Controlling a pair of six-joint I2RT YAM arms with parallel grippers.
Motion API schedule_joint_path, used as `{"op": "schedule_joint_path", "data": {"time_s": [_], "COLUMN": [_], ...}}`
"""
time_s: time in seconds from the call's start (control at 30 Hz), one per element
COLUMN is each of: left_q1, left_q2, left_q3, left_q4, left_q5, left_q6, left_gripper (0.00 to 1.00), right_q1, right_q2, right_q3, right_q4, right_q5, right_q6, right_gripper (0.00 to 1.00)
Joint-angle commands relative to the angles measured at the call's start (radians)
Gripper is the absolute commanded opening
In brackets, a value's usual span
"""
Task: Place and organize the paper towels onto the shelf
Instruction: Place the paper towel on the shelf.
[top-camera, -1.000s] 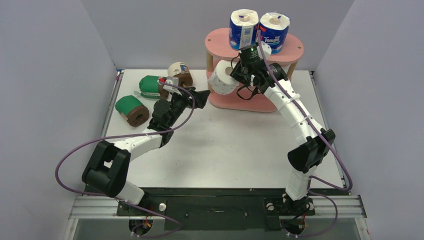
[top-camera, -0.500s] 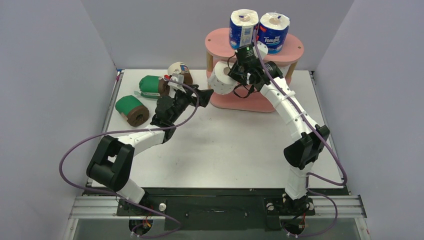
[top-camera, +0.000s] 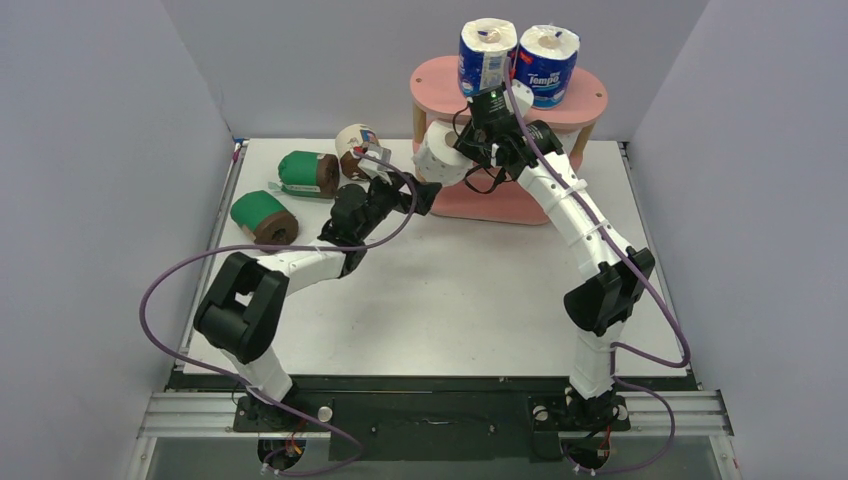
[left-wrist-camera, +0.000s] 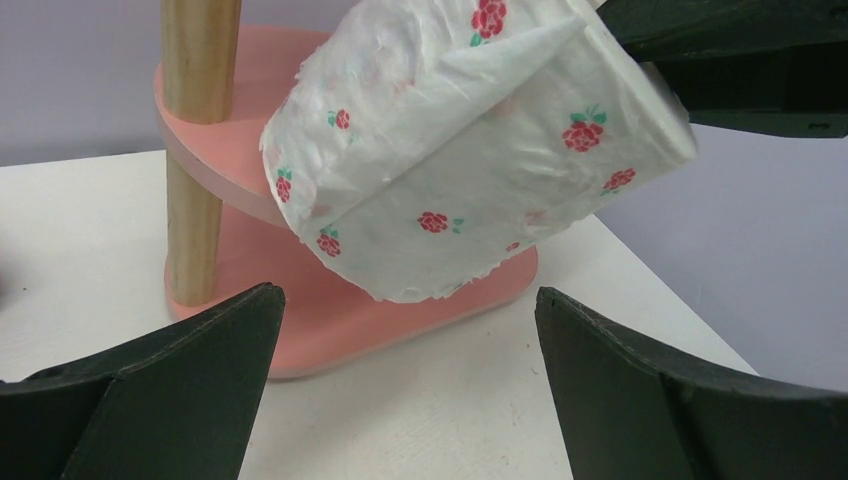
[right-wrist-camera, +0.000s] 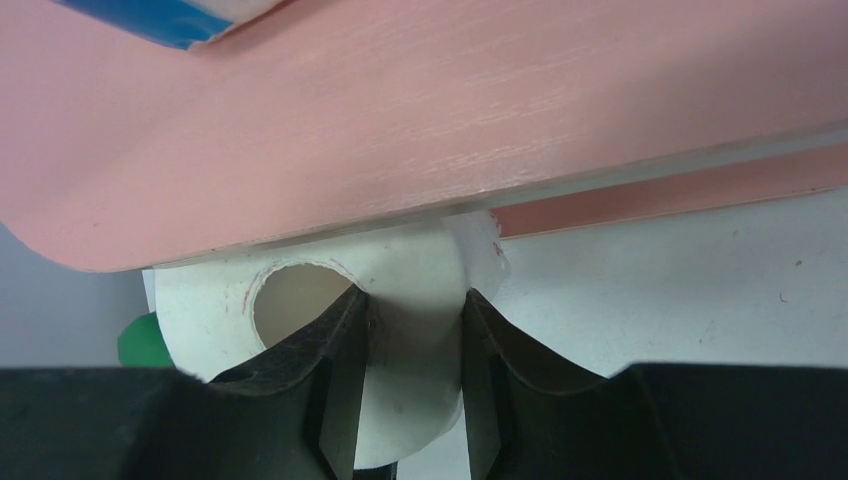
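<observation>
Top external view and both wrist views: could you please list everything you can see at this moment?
shelf: one, pink boards on light wooden posts, far side of the table
blue-white rolls: two, upright on the top board
flowered roll: one, white with red flowers, tilted at the shelf's left end, below the top board
green-wrapped rolls: two, brown ends, lying on the table's left
cream-wrapped roll: one, brown, on the table beside the green ones
table: one, white
left pincer: one, black, open, facing the flowered roll
right pincer: one, black, shut on the flowered roll
</observation>
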Motion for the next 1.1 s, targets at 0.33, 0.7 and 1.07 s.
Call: {"op": "schedule_joint_path", "data": {"time_s": [0.33, 0.7, 1.07], "left_q1": [-0.014, -0.013, -0.014], "left_q2": [0.116, 0.143, 0.155], "left_q3": [0.131, 0.153, 0.17], "left_q4": [0.065, 0.091, 0.1], "left_q5": [-0.06, -0.066, -0.057], "left_q6": [-0.006, -0.021, -0.037], "left_gripper": [0.97, 0.97, 0.97], "right_q1": [-0.007, -0.021, -0.022], "right_q2": [-0.019, -0.043, -0.087], "right_q3": [0.021, -0.014, -0.078], "right_q4": [0.054, 0.061, 0.119], "right_q5": [0.0, -0.018, -0.035], "right_q6": [-0.005, -0.01, -0.019], "right_gripper": [0.01, 0.17, 0.48]}}
